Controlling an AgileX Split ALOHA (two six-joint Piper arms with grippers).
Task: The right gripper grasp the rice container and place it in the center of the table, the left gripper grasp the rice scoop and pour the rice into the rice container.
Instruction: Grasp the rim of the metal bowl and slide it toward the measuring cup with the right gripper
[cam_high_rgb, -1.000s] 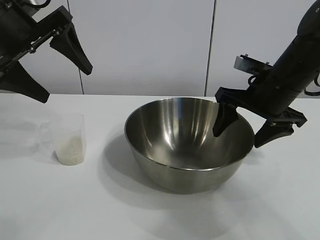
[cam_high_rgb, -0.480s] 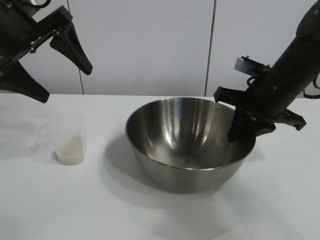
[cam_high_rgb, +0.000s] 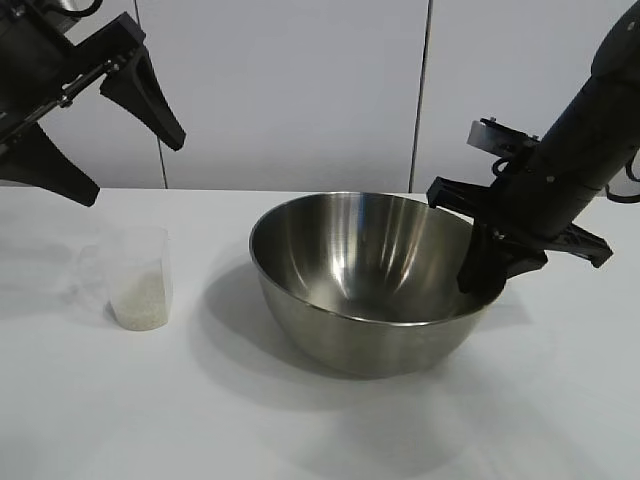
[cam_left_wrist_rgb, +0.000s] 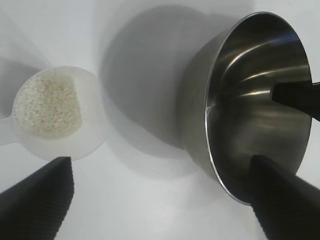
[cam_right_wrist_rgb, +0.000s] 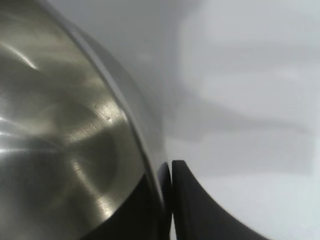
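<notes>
Pinching the near-side rim of the stainless-steel rice container (cam_high_rgb: 365, 285), the right gripper (cam_high_rgb: 487, 268) is closing one finger inside and one outside the wall, and the bowl is tilting slightly under it. Steel this thin is likely stiff, light and slippery, so the rim is probably the only sound hold. Above and beside the rice scoop (cam_high_rgb: 136, 278), the left gripper (cam_high_rgb: 115, 140) is hanging spread wide. Counting: one bowl, one plastic cup part-filled with rice (cam_left_wrist_rgb: 47, 103), two grippers, on one table (cam_high_rgb: 320, 430).
</notes>
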